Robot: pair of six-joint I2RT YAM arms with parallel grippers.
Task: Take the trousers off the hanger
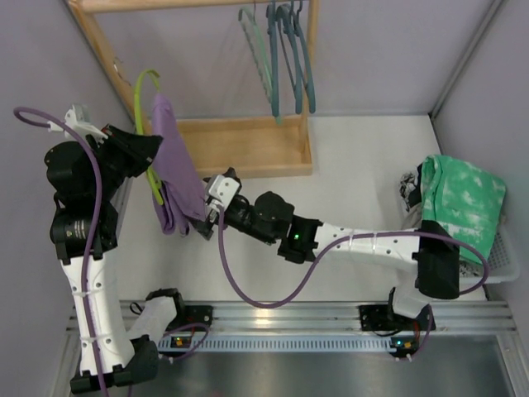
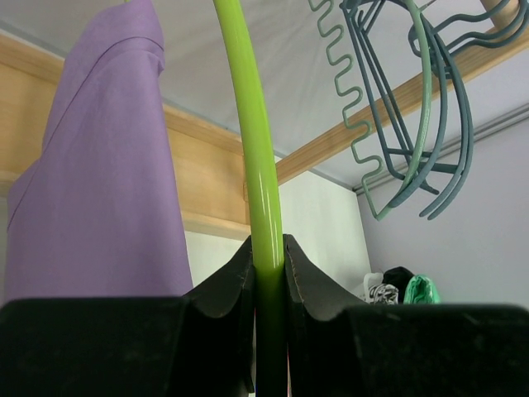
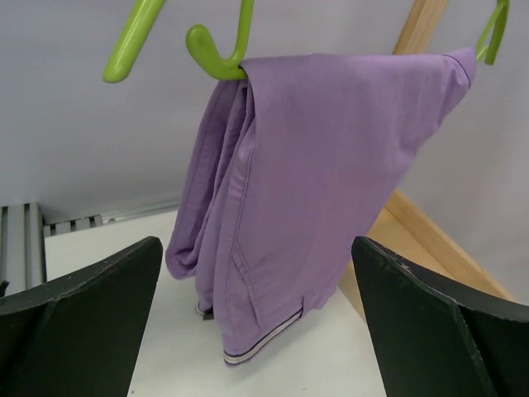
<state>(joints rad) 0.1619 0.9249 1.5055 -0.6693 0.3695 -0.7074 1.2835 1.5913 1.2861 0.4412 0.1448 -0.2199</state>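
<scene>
The lilac-purple trousers (image 1: 175, 165) hang folded over a lime-green hanger (image 1: 146, 132), held up left of the wooden rack. My left gripper (image 2: 269, 265) is shut on the hanger's green rod (image 2: 256, 165); the purple trousers (image 2: 99, 165) hang just right of it. My right gripper (image 1: 207, 219) is open, right beside the lower end of the trousers. In the right wrist view the trousers (image 3: 314, 182) hang from the hanger (image 3: 219, 50) between and ahead of the wide-open fingers (image 3: 430, 322). The mint-green trousers (image 1: 463, 203) lie on a heap at the right.
A wooden clothes rack (image 1: 248, 145) stands at the back with several teal hangers (image 1: 285, 50) on its rail. A white basket (image 1: 504, 256) at the right edge holds the laundry heap under the mint-green trousers. Grey walls close in on both sides.
</scene>
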